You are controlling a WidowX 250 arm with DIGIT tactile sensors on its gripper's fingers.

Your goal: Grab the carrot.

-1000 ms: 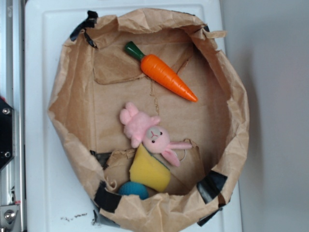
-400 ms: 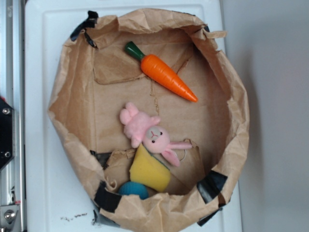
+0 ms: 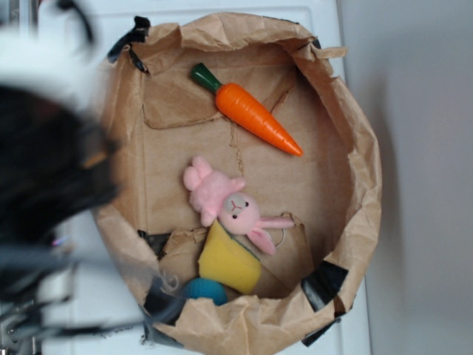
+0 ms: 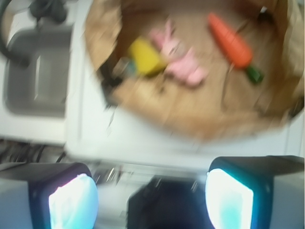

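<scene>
Wrist view: my gripper [image 4: 151, 200] wide, empty, outside paper bag [image 4: 190, 119]. Carrot [image 4: 229, 40] at far side. Risk: fingers snag crumpled rim, shifting bag.

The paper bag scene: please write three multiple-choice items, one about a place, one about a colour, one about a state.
1. Where does the carrot lie in the paper bag?
A. under the yellow piece
B. alone, above the pink bunny in the exterior view
C. outside the bag

2. What colour is the carrot's stem cap?
A. dark green
B. white
C. pink

3. How does the gripper stand?
A. shut on the carrot
B. shut on the bunny
C. open, holding nothing

Answers: 1 B, it lies apart from the pink bunny. 2 A, the blunt end is green. 3 C, the wrist view shows the fingers wide apart.
</scene>
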